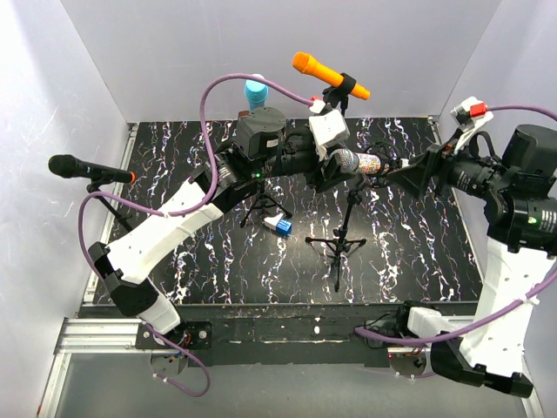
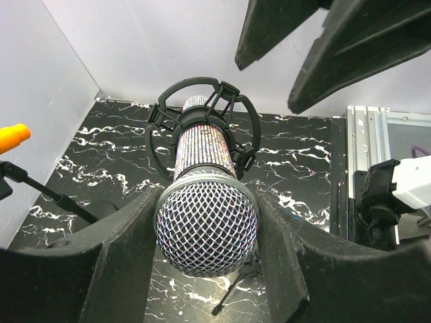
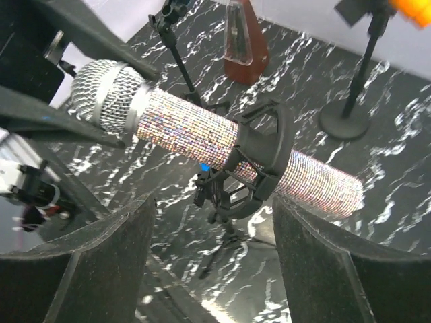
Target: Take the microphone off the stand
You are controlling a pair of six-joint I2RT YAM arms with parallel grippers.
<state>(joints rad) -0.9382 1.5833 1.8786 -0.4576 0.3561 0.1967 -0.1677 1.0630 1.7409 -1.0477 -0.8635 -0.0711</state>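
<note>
Silver glitter-covered microphone sits unremoved in its black ring-shaped shock mount near one o'clock on the black marbled table; left gripper clamps its mesh head from nine o'clock, right gripper gapes empty at three.

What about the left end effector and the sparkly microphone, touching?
Touching. Left wrist view: the left end effector squeezes the microphone head, no gap either side.
</note>
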